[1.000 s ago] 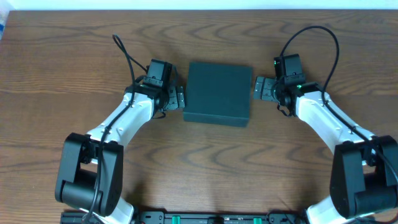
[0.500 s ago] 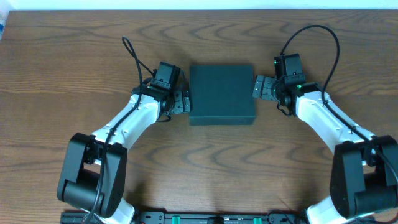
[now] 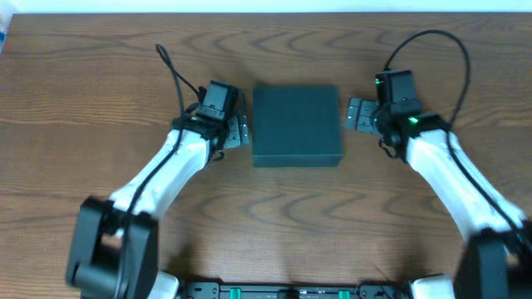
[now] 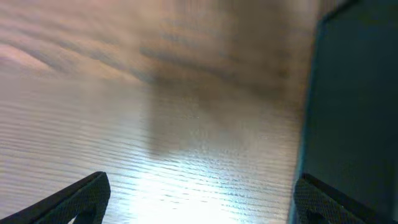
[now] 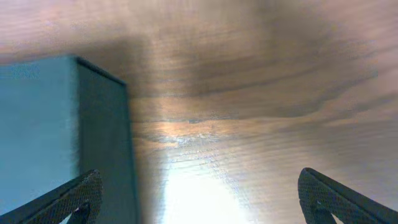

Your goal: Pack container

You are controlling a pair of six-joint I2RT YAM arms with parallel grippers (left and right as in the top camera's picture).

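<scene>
Closed container in the middle of the table, an open gripper on each side.

Overhead: the dark teal container (image 3: 297,126) lies flat with its lid down on the wooden table (image 3: 291,224); the left gripper (image 3: 241,131) sits just beside its left edge and the right gripper (image 3: 352,116) just beside its right edge; both are spread wide and hold nothing; whether either touches the box I cannot tell. Left wrist: two dark fingertips (image 4: 78,199) stand far apart at the bottom corners with bare wood between them; the container's wall fills the right side. Right wrist: the fingertips are likewise wide apart with nothing between; the container's corner rises at the left.
</scene>
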